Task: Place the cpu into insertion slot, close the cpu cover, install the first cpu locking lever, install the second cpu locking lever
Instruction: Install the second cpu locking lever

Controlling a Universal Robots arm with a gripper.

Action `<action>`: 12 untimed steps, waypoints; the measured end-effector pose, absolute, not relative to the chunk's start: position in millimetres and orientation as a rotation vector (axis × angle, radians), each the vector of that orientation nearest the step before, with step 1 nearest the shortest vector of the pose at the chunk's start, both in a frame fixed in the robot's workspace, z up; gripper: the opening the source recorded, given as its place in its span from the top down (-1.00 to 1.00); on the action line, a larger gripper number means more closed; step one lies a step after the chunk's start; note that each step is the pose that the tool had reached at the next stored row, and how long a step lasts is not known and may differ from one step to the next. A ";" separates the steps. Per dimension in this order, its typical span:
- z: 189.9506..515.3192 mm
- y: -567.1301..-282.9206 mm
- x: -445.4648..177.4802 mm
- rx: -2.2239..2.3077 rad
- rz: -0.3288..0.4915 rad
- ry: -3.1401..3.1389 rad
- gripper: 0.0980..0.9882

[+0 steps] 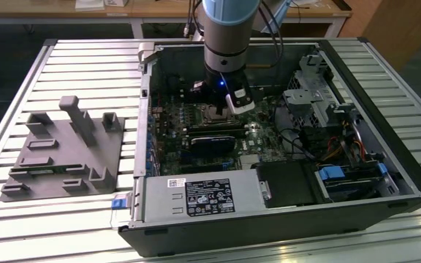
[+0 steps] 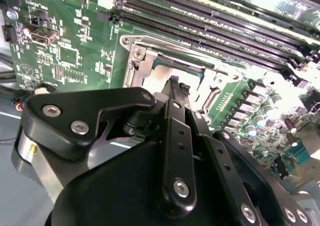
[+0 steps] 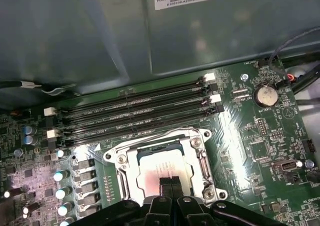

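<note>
The open computer case (image 1: 144, 109) lies on a slatted table, and the arm reaches down into it over the insertion slot (image 1: 212, 114). In both wrist views the pale silver cpu (image 3: 157, 165) (image 2: 159, 78) sits in that socket. The silver cpu cover (image 3: 201, 161) (image 2: 137, 61) frames the chip and looks to be lying down around it. My gripper (image 3: 171, 182) (image 2: 177, 86) (image 1: 219, 109) hangs just over the chip's near edge. Its black fingertips are pressed together, shut, with nothing between them. Whether they touch the chip I cannot tell.
Black memory slots (image 3: 140, 111) run along the socket's far side, below the grey case wall (image 3: 100, 36). A coin battery (image 3: 265, 95) sits nearby. The labelled power supply (image 1: 199, 197), drive cage (image 1: 320, 98) and a blue bracket (image 1: 339, 178) crowd the case. A grey fixture (image 1: 64, 153) stands at the exterior view's left.
</note>
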State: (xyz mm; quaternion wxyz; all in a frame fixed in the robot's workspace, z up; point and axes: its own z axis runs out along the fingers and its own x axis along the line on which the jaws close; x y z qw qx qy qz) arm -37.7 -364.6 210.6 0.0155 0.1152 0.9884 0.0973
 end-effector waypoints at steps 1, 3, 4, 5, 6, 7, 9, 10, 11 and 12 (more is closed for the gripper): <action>211.1 -364.4 -37.8 0.358 0.303 3.075 0.98; 213.3 -364.0 -37.7 0.358 0.303 3.075 0.98; 214.6 -363.9 -37.7 0.358 0.303 3.075 0.98; 215.9 -363.9 -37.8 0.358 0.303 3.075 0.98; 216.2 -363.8 -37.7 0.358 0.303 3.075 0.98; 216.2 -363.8 -37.7 0.358 0.303 3.075 0.98; 216.2 -363.9 -37.8 0.358 0.302 3.075 0.98; 216.2 -363.9 -37.8 0.358 0.301 3.075 0.98; 216.2 -363.8 -37.8 0.358 0.301 3.075 0.98; 216.2 -363.9 -37.7 0.358 0.301 3.075 0.98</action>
